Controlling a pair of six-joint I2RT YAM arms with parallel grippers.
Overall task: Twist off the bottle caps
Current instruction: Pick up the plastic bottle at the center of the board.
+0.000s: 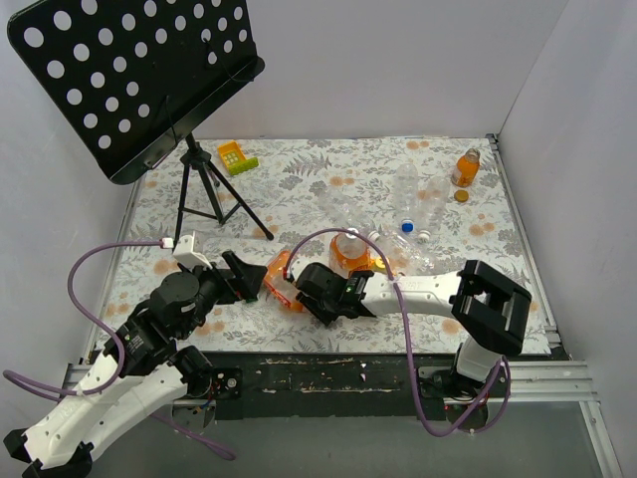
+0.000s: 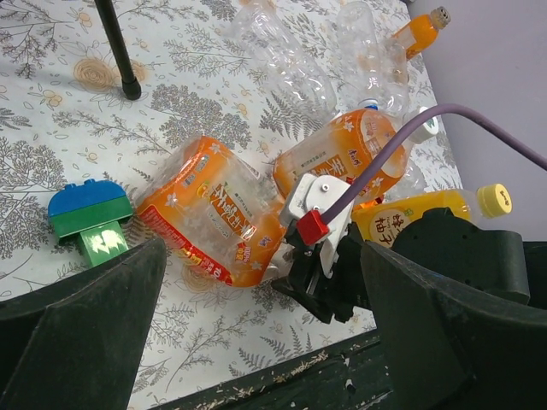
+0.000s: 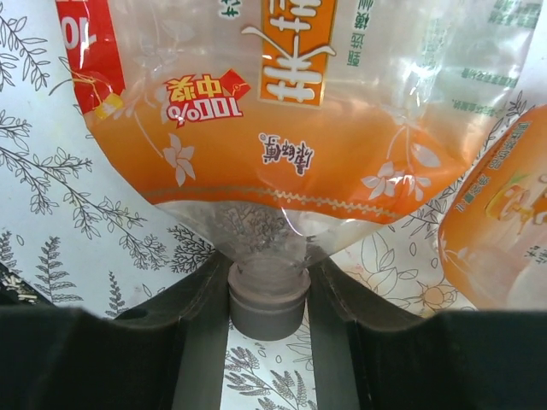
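Top external: the right arm reaches from the lower right to frame centre. The right gripper (image 1: pixel 304 289) sits at the neck end of the orange bottle (image 1: pixel 282 276), which lies on its side on the table (image 1: pixel 328 179). The cap is hidden under the gripper here. The left gripper (image 1: pixel 247 279) is just left of the bottle's base end, jaws spread, nothing in them. A second orange bottle (image 1: pixel 350 257) is just right of centre, near the first.

Left wrist: the left jaws show as dark masses at lower left and lower right, wide apart and empty. The lying bottle fills mid-frame ahead of them, apart from both. A green-and-blue block (image 2: pixel 90 218) is at left, just beside the bottle's base. A yellow cap (image 2: pixel 494 199) at right is on its own bottle.

Right wrist: the cap (image 3: pixel 267 303) is at low centre, greyish in shadow, on the neck. There is one dark finger (image 3: pixel 201 342) on each side of it. Both appear to touch it, so the jaws are closed on the cap; how firmly is not clear from this view.

Risks: nothing pins the bottle body, so a twist would likely spin the whole bottle rather than loosen the cap. The fingers meet only the cap's side wall, so a weak pinch could slip off. A rolling bottle could also knock its neighbour.
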